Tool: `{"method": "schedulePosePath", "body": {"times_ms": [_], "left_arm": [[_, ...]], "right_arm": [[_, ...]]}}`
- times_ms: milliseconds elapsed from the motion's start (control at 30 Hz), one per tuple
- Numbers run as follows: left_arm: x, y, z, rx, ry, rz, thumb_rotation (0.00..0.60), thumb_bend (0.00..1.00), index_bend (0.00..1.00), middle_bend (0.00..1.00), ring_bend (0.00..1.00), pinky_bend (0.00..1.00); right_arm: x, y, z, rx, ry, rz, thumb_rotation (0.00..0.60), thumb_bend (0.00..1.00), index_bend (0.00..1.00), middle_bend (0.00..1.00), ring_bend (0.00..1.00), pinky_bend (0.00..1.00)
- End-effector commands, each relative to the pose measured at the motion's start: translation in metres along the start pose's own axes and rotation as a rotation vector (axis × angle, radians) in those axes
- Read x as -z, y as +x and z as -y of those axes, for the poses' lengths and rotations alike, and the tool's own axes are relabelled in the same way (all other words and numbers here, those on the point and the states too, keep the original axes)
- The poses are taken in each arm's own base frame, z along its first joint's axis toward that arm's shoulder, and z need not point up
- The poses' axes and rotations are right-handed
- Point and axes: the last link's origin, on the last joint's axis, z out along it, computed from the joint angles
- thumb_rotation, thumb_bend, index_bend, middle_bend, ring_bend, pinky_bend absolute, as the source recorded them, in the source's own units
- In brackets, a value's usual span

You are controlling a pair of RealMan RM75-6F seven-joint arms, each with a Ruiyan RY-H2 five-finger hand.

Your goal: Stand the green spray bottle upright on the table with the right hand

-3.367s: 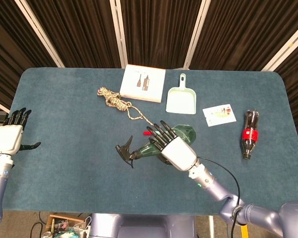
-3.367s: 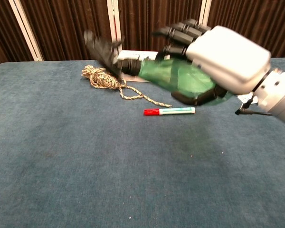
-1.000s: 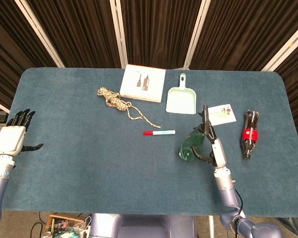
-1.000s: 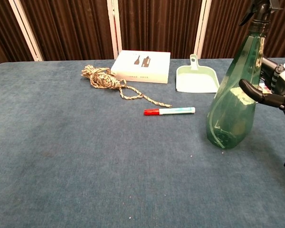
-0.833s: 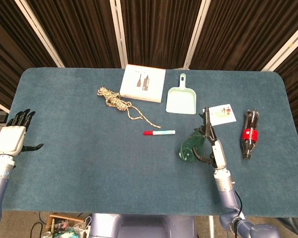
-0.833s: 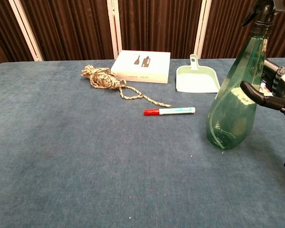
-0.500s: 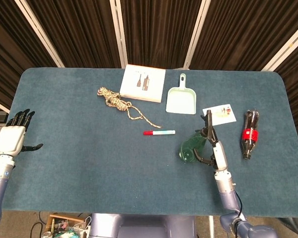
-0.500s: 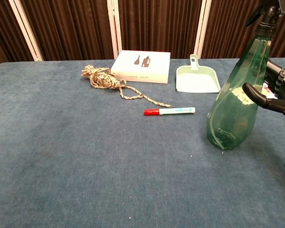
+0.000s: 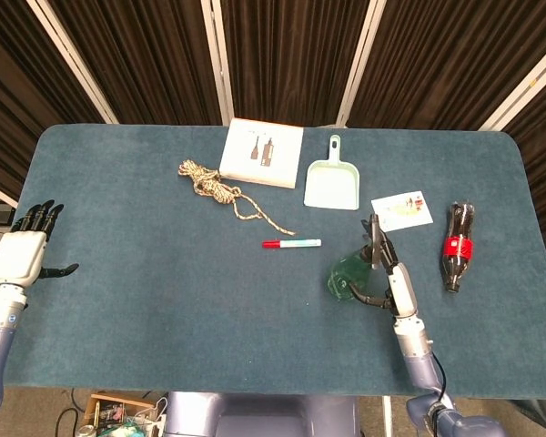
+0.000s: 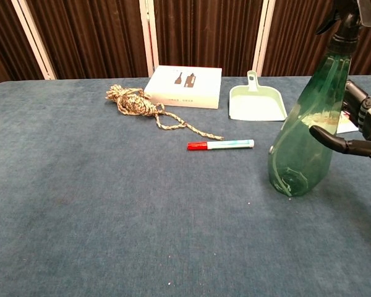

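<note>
The green spray bottle (image 10: pixel 306 127) stands with its base on the blue table (image 10: pixel 111 216), right of centre, leaning a little to the right, its black nozzle at the top. My right hand (image 10: pixel 358 127) wraps it from the right: the thumb (image 10: pixel 328 139) lies across its front and the fingers (image 10: pixel 355 93) reach behind it. From the head view the green spray bottle (image 9: pixel 348 273) shows just left of the right hand (image 9: pixel 391 278). My left hand (image 9: pixel 23 252) hovers open by the table's left edge, holding nothing.
A red-capped marker (image 9: pixel 291 243) lies left of the bottle. Farther back are a dustpan (image 9: pixel 332 182), a white box (image 9: pixel 261 152) and a coiled rope (image 9: pixel 209 182). A card (image 9: pixel 402 209) and a lying cola bottle (image 9: pixel 456 246) sit to the right.
The right hand carried the bottle from mid-table to the right and turned it from lying to standing. In the last second the thumb has slid lower on the bottle. The left hand barely moved.
</note>
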Motion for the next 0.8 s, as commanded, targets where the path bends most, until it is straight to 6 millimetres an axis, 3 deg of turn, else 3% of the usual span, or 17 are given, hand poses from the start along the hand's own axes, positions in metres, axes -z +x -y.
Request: {"method": "schedulePosePath", "body": {"times_ms": [33, 467, 800], "left_arm": [[0.001, 0.000, 0.000, 0.001, -0.001, -0.002, 0.600, 0.07, 0.00, 0.00, 0.00, 0.17], [0.004, 0.004, 0.001, 0.012, -0.004, -0.015, 0.600, 0.07, 0.00, 0.00, 0.00, 0.17], [0.006, 0.007, 0.002, 0.019, -0.006, -0.028, 0.600, 0.07, 0.00, 0.00, 0.00, 0.17]], "right_arm": [[0.001, 0.000, 0.000, 0.001, 0.000, -0.001, 0.600, 0.25, 0.00, 0.00, 0.00, 0.00], [0.005, 0.005, 0.014, 0.013, 0.074, -0.035, 0.600, 0.19, 0.00, 0.00, 0.00, 0.00], [0.013, 0.005, 0.038, 0.072, 0.202, -0.030, 0.600, 0.20, 0.00, 0.00, 0.00, 0.00]]}}
